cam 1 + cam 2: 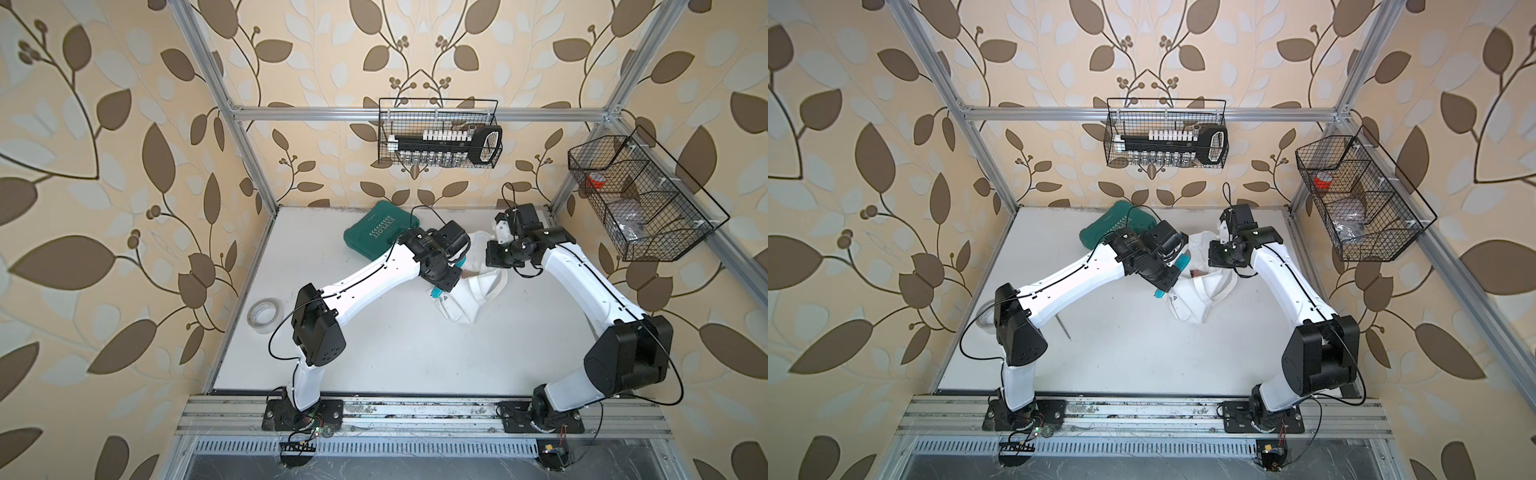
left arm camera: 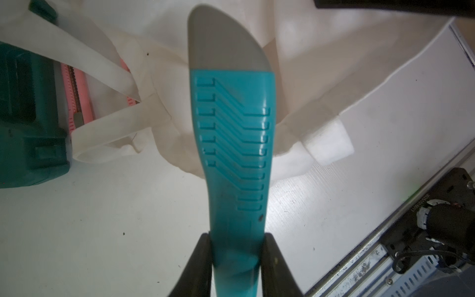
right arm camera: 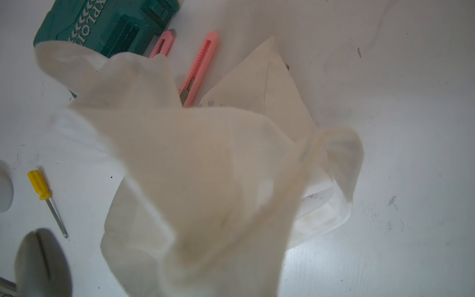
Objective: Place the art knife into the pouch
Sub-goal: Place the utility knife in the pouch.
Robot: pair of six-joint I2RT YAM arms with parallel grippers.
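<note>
Teal, grey-tipped art knife; white pouch

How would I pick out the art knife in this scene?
On the white table, find the white cloth bag in the middle. There the left gripper grips the art knife. Unlike the pink cutters lying beside the green case, it is teal, ribbed, with a grey tip.

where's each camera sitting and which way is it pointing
top views: high over the table's front edge, looking down and toward the back; left arm and right arm show base to wrist
left wrist: on the left arm, looking along the left gripper clamped on the teal art knife, toward the pouch
right wrist: on the right arm, looking down into lifted pouch cloth; none of the robot clearly shows
shared: both wrist views catch the pouch, pink cutters and green case
</note>
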